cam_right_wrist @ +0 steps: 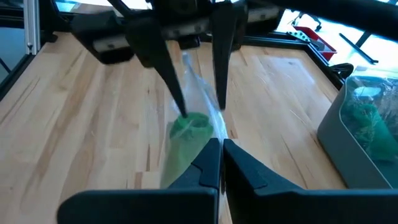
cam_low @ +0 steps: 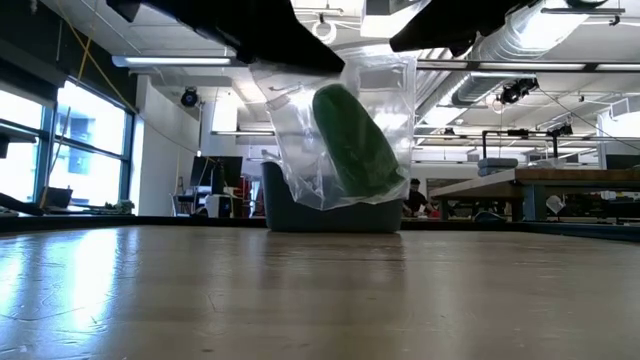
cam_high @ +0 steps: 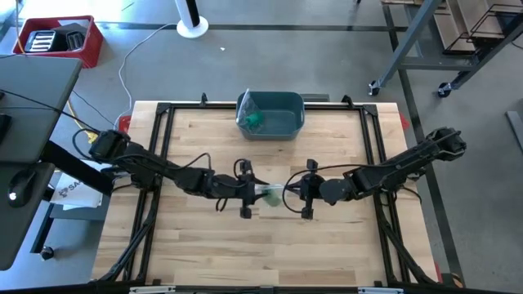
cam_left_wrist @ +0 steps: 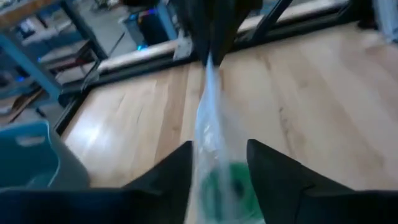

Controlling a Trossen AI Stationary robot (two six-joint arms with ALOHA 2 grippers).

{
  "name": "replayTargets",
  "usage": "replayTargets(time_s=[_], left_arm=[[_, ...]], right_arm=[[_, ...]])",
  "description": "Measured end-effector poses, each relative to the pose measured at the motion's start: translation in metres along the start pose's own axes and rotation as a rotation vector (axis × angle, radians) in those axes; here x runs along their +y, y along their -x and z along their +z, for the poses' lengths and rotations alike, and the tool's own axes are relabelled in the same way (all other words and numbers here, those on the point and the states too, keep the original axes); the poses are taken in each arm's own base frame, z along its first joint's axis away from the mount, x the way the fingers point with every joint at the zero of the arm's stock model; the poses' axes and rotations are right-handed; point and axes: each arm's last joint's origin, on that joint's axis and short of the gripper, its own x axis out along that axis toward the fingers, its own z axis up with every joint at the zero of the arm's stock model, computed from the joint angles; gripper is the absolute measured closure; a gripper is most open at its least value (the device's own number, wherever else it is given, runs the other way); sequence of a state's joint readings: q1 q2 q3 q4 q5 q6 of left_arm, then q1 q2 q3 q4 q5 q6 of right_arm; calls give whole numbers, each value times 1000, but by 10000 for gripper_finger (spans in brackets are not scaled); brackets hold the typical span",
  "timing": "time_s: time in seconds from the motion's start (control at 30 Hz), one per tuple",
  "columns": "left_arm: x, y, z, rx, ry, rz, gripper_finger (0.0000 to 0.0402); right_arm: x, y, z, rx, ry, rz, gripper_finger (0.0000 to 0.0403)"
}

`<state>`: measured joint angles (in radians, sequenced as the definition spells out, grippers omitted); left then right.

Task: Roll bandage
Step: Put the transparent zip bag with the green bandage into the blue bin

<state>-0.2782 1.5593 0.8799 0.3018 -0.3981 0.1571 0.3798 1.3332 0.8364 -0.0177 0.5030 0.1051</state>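
Low view is showing a green bandage roll (cam_low: pixel 352 140) sitting inside a clear plastic bag (cam_low: pixel 300 150), and the bag is hanging just above the counter (cam_low: pixel 320 300). Right gripper (cam_right_wrist: pixel 220 152) is pinching one edge of the bag with its jaws closed on it. Left gripper (cam_left_wrist: pixel 219 168) is sitting at the opposite edge with its jaws spread apart around the plastic, not squeezing it. Behind all that, a grey bin (cam_high: pixel 274 114) is sitting at the far edge with more green stuff inside.

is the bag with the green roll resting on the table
No: in the low view the clear bag with the green bandage roll hangs clear above the wooden table, with the gray bin visible beneath it.
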Motion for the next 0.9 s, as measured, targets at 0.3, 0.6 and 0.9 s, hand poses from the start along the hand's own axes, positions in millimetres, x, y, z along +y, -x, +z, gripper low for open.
replayTargets(time_s=[0.3,0.6,0.9], left_arm=[[14,-8,-6,31,52,46,393],[70,-20,22,95,188,258,400],[192,-22,16,-12,477,536,401]], right_arm=[[0,0,0,1,12,-1,402],[-17,28,-9,144,-117,-75,319],[-21,34,-11,171,-188,-88,304]])
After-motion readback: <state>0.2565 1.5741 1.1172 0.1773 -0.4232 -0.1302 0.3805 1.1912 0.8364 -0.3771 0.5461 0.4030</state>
